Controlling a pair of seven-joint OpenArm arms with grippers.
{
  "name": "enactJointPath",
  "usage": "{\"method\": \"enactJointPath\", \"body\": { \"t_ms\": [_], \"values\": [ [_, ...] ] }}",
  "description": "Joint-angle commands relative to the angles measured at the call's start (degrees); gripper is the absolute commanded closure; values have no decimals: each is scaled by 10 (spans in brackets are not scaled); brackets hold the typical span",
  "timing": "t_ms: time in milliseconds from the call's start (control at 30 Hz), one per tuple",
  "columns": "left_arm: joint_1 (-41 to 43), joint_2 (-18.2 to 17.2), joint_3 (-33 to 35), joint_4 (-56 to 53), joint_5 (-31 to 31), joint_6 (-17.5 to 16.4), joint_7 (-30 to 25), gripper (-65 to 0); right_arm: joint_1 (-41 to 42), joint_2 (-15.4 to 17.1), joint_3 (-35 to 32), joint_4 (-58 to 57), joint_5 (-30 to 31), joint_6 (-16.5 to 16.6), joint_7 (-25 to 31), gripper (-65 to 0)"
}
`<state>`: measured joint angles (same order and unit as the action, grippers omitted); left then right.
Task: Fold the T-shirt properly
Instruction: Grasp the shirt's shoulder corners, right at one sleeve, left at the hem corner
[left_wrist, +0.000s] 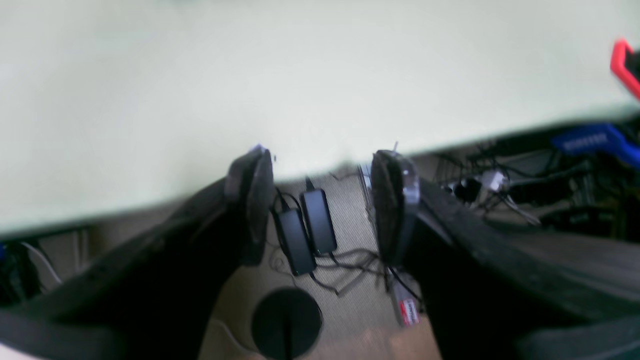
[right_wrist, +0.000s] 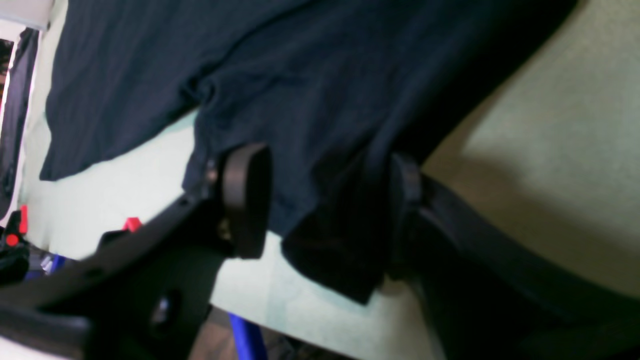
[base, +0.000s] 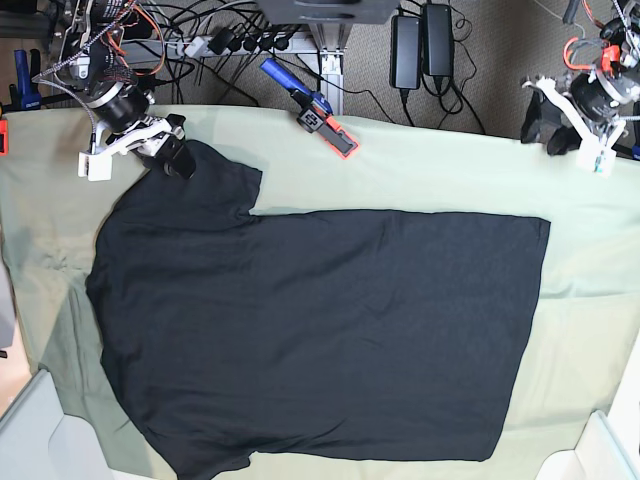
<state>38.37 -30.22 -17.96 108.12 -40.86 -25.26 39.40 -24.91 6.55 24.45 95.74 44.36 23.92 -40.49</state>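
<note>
Right claw (right_wrist: 320, 200): jaws spread pretty wide with a fold of the T-shirt (base: 310, 330) hanging down between them; the left pad (right_wrist: 245, 200) shows clearly, the other one is half lost in dark cloth, so can't really say whether the fabric is pinched or just sitting in the gap
Right claw, from overhead (base: 175, 155): parked right at the shirt's top sleeve corner, on that view's left side
Left claw (left_wrist: 325, 205): spread wide, nothing in it, just floor and cables showing between the two pads (left_wrist: 392, 205)
Left claw, from overhead (base: 565, 125): off at the far right corner past the table edge, well apart from the shirt
Shirt: black, plain side up, laid mostly flat across the green cloth (base: 430, 170), sleeves toward the overhead view's left, straight hem toward its right
Cloth: pale green, covers the whole table, a bit rumpled near the left edge
Clamp (base: 315, 115): blue handle with red tip, lying on the cloth's far edge, near the shirt but not touching
Power bricks (base: 420, 45): two black ones on the carpet behind the table, cables all over
</note>
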Motion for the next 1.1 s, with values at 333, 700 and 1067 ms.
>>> {"method": "enactJointPath", "body": {
  "t_ms": [333,700,1067],
  "values": [
    [-198,-12,-5,-169,-18,60,-10,-357,-3,-4,-2,3,-34,18,-20,-334],
    [-256,15,37,-201,-13,69,-10,-357,-4,-4,-2,3,-35,18,-20,-334],
    [-265,50,83,-221,-1,70,-21,-357,-7,-4,-2,3,-34,18,-20,-334]
  ]
}}
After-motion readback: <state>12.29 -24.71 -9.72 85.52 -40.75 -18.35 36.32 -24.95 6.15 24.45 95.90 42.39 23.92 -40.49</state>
